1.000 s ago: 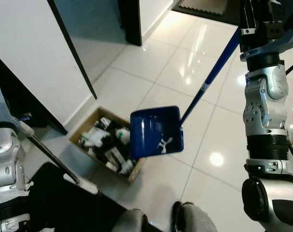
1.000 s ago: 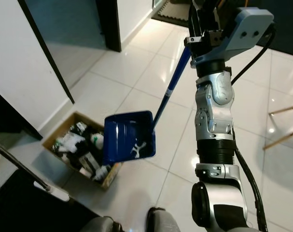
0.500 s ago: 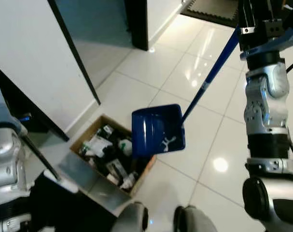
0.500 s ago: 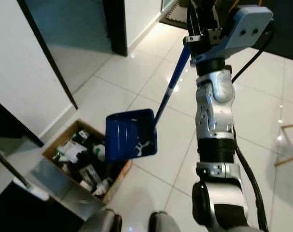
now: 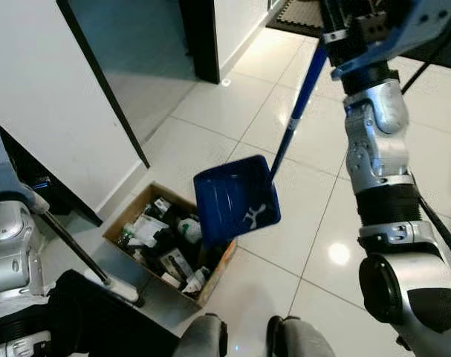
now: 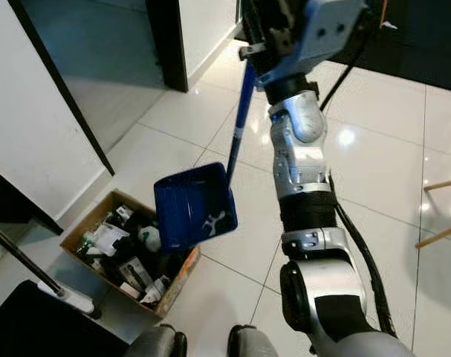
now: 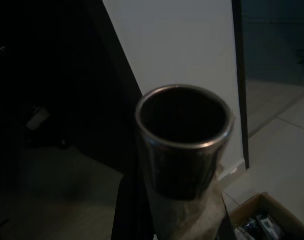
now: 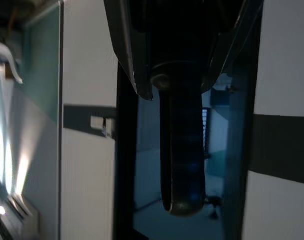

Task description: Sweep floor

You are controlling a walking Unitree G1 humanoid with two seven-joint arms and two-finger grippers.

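Right arm raised, right gripper (image 6: 264, 41) clamped around a handle; left gripper (image 7: 184, 150) closed on a pole.

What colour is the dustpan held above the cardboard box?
The dustpan is dark blue, as is its long handle; the left eye view shows it best.

Head stereo pair looks steeply down, both sharing the blue dustpan (image 5: 235, 207) over the cardboard box (image 5: 169, 239). Wrist cameras sit close, sighting along dustpan handle (image 8: 182, 150) and broom pole (image 7: 183, 140).
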